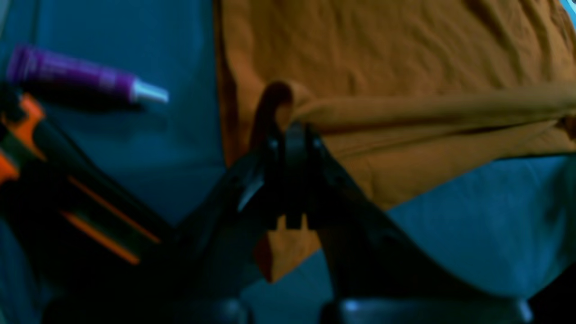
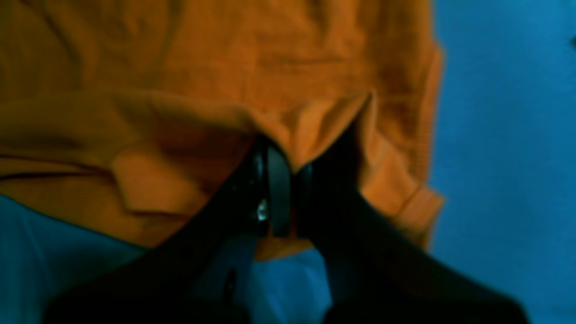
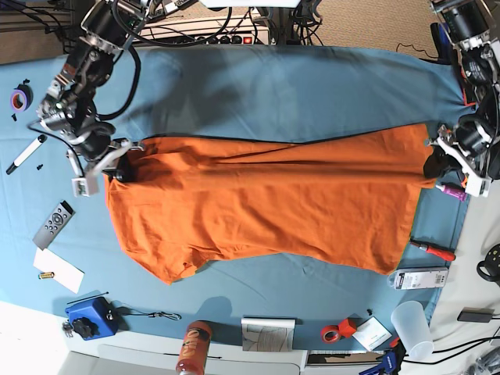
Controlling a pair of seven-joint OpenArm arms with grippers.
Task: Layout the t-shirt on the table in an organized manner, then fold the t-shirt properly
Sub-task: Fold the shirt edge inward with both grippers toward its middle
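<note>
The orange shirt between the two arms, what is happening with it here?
Two robot arms are spreading the t-shirt over the table. The left gripper is shut on one edge of it, and the right gripper is shut on the opposite edge. The cloth is stretched between them and lies mostly flat, with some wrinkles. No fold is made yet. A purple tube lies beside the left gripper.

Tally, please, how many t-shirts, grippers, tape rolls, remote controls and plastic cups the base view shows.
T-shirts: 1, the t-shirt
Grippers: 2, the right gripper and the left gripper
Tape rolls: 2, the purple tape roll and the red tape roll
Remote controls: 1, the remote control
Plastic cups: 1, the plastic cup
Total: 7
</note>
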